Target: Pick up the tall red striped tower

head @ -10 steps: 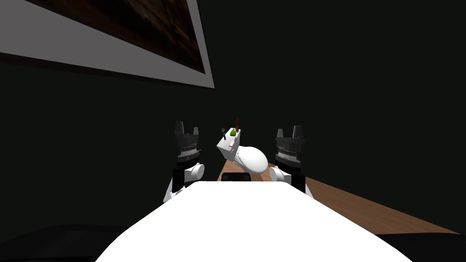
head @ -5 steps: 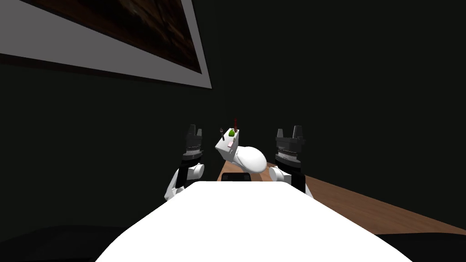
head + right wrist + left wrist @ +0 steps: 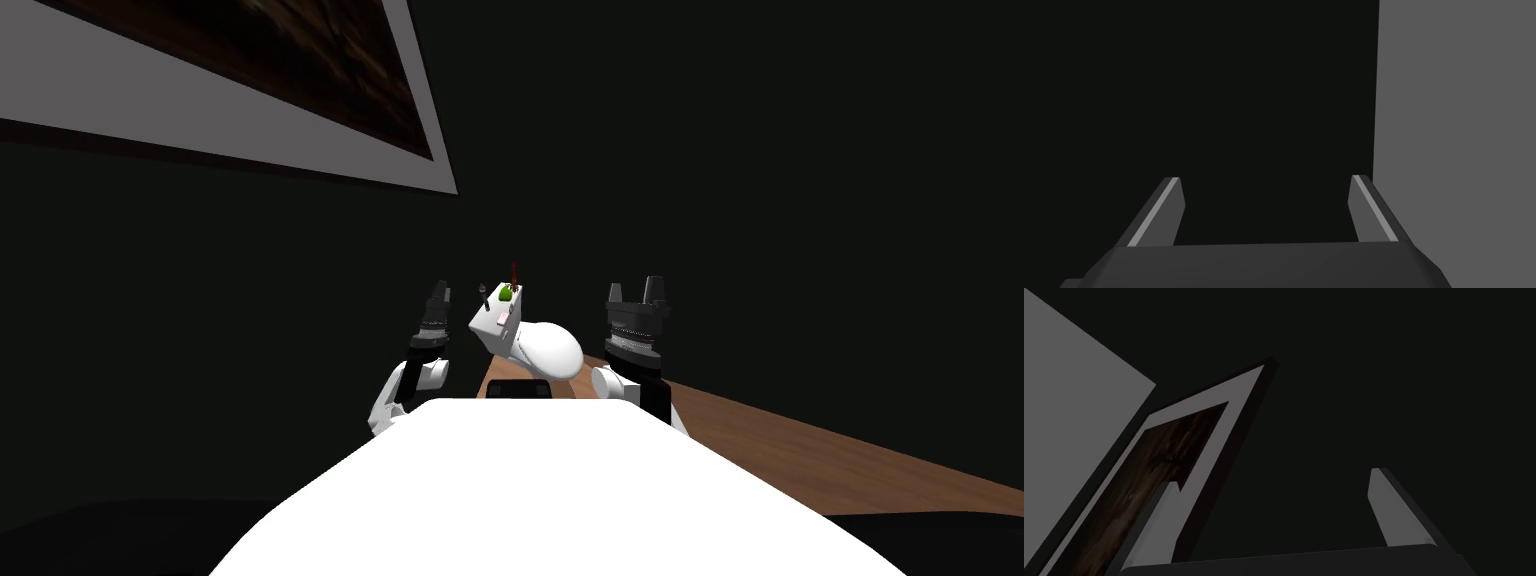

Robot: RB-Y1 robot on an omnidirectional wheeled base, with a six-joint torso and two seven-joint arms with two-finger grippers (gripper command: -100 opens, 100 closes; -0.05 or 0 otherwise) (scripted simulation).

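Observation:
The red striped tower [image 3: 514,272] is a thin, small upright stick standing on top of a white box [image 3: 492,322]. Beside it on the box sit a green object [image 3: 507,293] and a small dark object [image 3: 486,290]. A rounded white body [image 3: 547,350] joins the box on the near side. My left gripper [image 3: 436,294] is raised just left of the box and seen edge-on; in the left wrist view it [image 3: 1272,478] stands open and empty. My right gripper [image 3: 637,289] is raised to the right of the box, and in its wrist view it [image 3: 1265,179] is open and empty.
A large framed picture [image 3: 300,70] hangs on the dark wall at the upper left. A strip of wooden floor [image 3: 800,455] runs to the right from below the white box. The room around is dim.
My left hand has turned and swung right, closer to the white box, and now shows edge-on. The head view has drifted slightly. The right arm has not moved.

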